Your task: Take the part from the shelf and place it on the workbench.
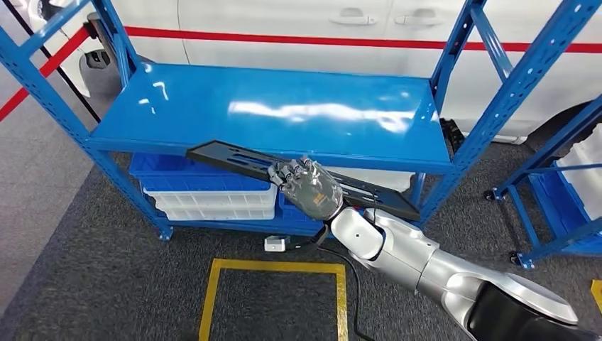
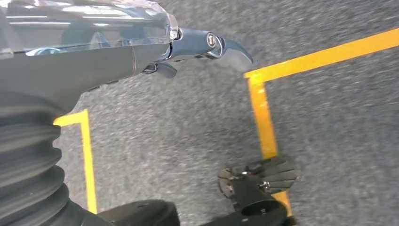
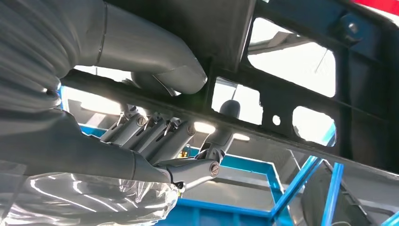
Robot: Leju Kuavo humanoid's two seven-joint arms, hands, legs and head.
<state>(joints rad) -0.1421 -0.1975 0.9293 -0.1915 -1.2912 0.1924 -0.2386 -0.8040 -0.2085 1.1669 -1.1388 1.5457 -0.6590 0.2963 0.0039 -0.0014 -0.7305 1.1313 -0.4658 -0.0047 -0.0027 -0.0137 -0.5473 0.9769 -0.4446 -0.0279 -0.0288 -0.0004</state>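
Observation:
A long flat black part [image 1: 234,160] with cut-out openings hangs in front of the blue shelf [image 1: 284,106], slanting from upper left to lower right. My right hand [image 1: 307,186] grips it near its middle, fingers wrapped over the top. In the right wrist view the dark part [image 3: 301,99] crosses overhead, with the thumb [image 3: 155,52] on one side and the fingers [image 3: 155,134] curled on the other. My left hand [image 2: 197,47] hangs over the grey carpet, its fingers loosely extended and holding nothing.
The shelf's top board is bare and glossy. Blue and white bins [image 1: 209,188] sit on the lower level. Yellow floor tape [image 1: 273,268] marks a square in front. A second blue rack [image 1: 561,185] stands at the right, and a white car body [image 1: 319,28] is behind.

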